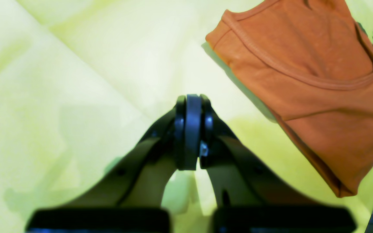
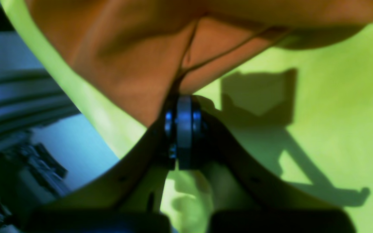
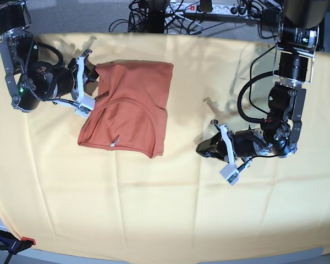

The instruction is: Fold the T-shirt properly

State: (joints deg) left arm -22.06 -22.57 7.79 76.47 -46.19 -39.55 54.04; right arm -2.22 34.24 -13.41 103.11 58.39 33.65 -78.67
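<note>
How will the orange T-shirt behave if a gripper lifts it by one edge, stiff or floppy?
Probably floppy: the T-shirt lies flat in soft folded layers with creases, so a lifted edge would likely sag and the fold may open. It looks thin, so likely light. Pushed, it might bunch up, or drag the yellow cloth under it, which already shows wrinkles.

In the base view the T-shirt (image 3: 131,104) lies folded on the cloth (image 3: 170,220) covering the desk, left of centre. The right gripper (image 3: 96,88) hovers by its left edge. The left gripper (image 3: 203,147) sits well apart to the shirt's right.
</note>
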